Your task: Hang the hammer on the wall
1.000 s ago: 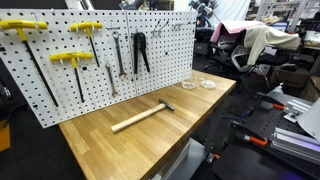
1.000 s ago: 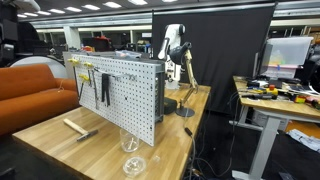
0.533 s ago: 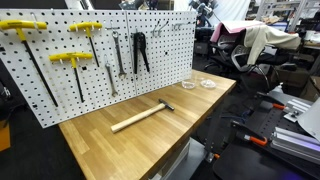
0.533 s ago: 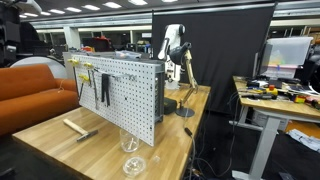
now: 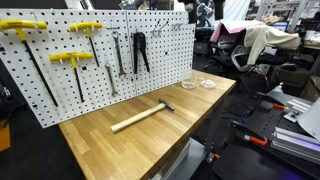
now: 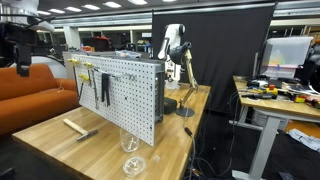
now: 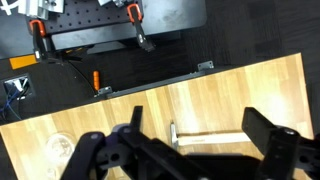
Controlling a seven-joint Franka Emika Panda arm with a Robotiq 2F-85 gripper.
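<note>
Spread wide and holding nothing, the hand [image 7: 195, 122] hangs high over the bench [image 5: 125, 150]. In the wrist view its fingers bracket the hammer [image 7: 215, 138] lying below, which looks like lining up for a top-down grasp. Largest in the scene is the wall [image 5: 70, 95], a white pegboard standing upright along the back of the bench so that tools can dangle from its hooks: yellow T-handled tools [image 5: 78, 60], wrenches [image 5: 115, 55] and dark pliers [image 5: 140, 50]. The hammer lies flat on the wood just in front of it, not yet hung, its pale handle clear for gripping. Two small clear dishes [image 5: 208, 84] sit near the board's end and look empty.
</note>
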